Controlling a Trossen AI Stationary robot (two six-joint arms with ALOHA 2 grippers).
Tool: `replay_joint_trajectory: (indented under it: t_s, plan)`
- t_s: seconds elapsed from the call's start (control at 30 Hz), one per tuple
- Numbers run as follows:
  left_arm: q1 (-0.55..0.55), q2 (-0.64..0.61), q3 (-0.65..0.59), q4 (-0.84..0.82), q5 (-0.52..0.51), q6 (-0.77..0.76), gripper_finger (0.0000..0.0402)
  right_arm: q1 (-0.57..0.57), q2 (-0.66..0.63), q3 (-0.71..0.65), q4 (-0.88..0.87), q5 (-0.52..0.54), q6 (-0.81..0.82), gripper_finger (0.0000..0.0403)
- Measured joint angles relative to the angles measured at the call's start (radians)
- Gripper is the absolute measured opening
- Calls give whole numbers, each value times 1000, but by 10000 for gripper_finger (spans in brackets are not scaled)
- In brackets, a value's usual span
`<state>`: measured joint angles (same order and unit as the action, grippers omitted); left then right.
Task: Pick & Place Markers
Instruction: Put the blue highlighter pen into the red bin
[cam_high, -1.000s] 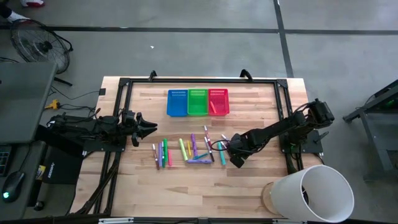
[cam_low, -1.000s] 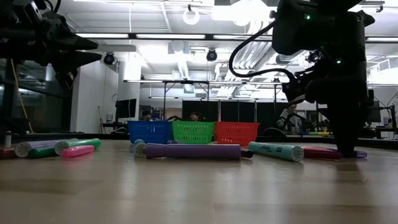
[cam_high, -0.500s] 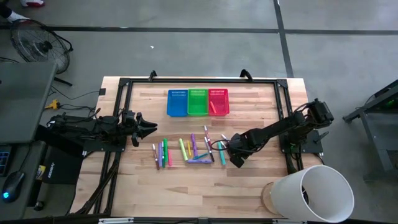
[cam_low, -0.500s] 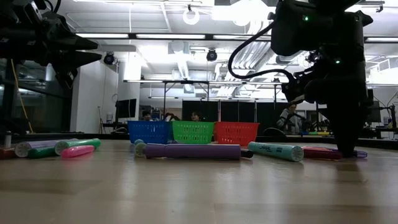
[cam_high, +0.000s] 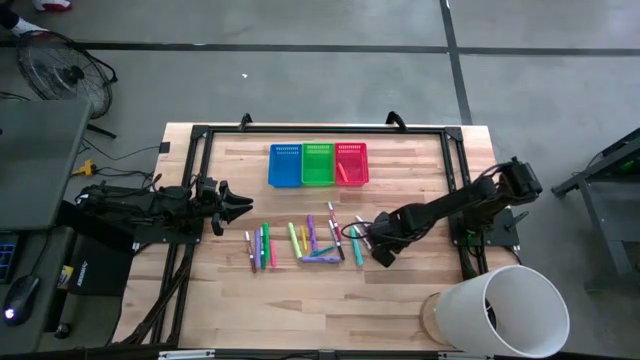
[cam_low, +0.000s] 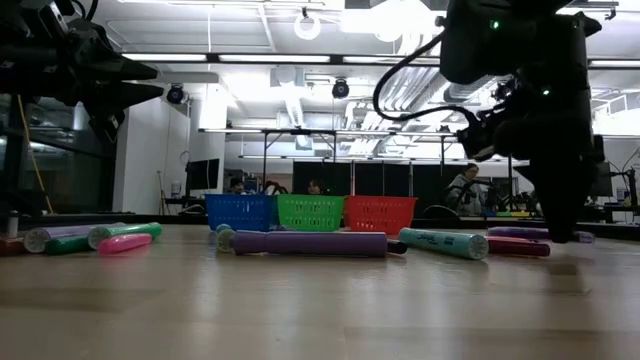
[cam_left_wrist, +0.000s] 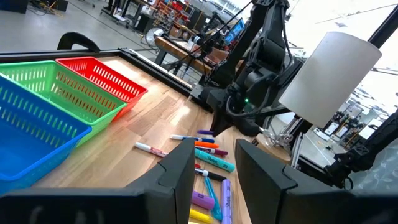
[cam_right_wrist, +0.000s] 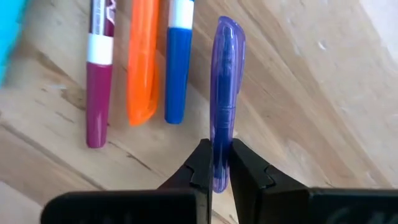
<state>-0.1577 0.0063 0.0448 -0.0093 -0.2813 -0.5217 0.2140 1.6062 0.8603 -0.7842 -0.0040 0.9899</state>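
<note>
Several markers (cam_high: 305, 240) in mixed colours lie scattered flat on the wooden table's middle. My right gripper (cam_high: 375, 250) points down at the cluster's right end, shut on a purple marker (cam_right_wrist: 224, 93). That marker hangs just above the table (cam_low: 515, 232). Beside it lie a maroon marker (cam_right_wrist: 96, 81), an orange one (cam_right_wrist: 142, 68) and a blue one (cam_right_wrist: 177, 62). My left gripper (cam_high: 245, 205) waits level at the table's left side, open and with nothing in it (cam_left_wrist: 214, 180). My right gripper pinches the purple marker near one end (cam_right_wrist: 219, 146) between its two fingers. The fingers come from above, pointing down, and lie across the marker. The marker lies about level, lifted clear of the table and of the other markers.
Blue (cam_high: 284, 165), green (cam_high: 318, 164) and red (cam_high: 352, 163) mesh baskets stand side by side at the table's far edge. A large white cylinder (cam_high: 500, 310) stands at the near right corner. A dark frame (cam_high: 200, 135) runs along the table's edges.
My right gripper has gone up with the purple marker. The marker lay on the table beside the others and now hangs clear just above it, still about level.
</note>
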Motion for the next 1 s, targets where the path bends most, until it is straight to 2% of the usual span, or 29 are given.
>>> replay_joint_trajectory:
  t_s: [0.47, 1.0]
  plan:
    - [0, 0, 0, 0, 0, 0, 115, -66, -103, 6, 54, 19, 23, 24]
    - [0, 0, 0, 0, 0, 0, 115, -227, -96, 153, 192, 78, 9, 33]
